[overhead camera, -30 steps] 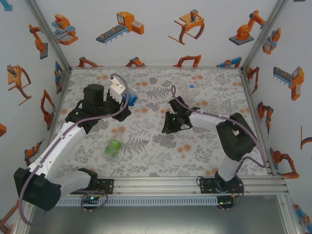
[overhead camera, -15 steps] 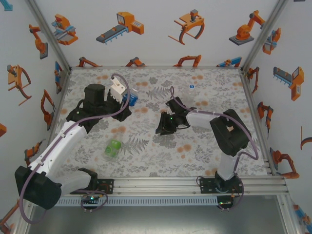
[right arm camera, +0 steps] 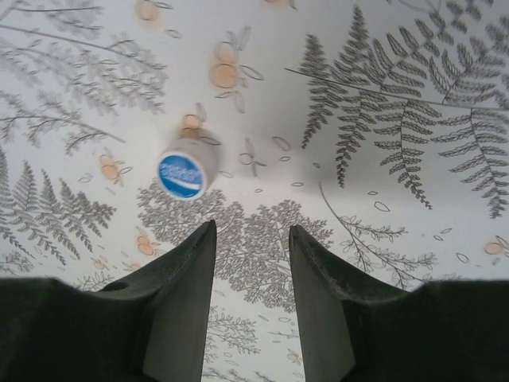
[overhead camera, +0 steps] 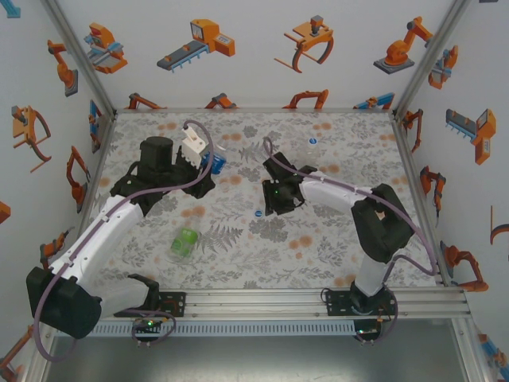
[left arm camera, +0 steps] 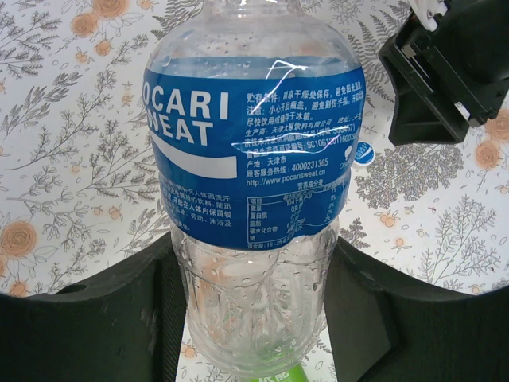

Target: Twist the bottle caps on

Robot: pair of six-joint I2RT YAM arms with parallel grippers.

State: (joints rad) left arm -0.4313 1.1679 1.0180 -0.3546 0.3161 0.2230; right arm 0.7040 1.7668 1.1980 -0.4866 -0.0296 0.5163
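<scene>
Clamping the blue-label bottle [left arm camera: 250, 159] by its lower body between the left fingers [left arm camera: 95, 318], and hovering the right fingers [right arm camera: 179, 302], slightly parted and empty, above the tabletop [right arm camera: 398, 239] just short of a blue-topped cap [right arm camera: 186, 169]

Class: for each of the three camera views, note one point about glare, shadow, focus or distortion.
Top external: soft, even light, hardly any shadows. Left wrist: white glare streaks on the clear plastic bottle with the blue label, its print sharp. Right wrist: the small round white cap with a blue top is in focus, with no glare on it.
</scene>
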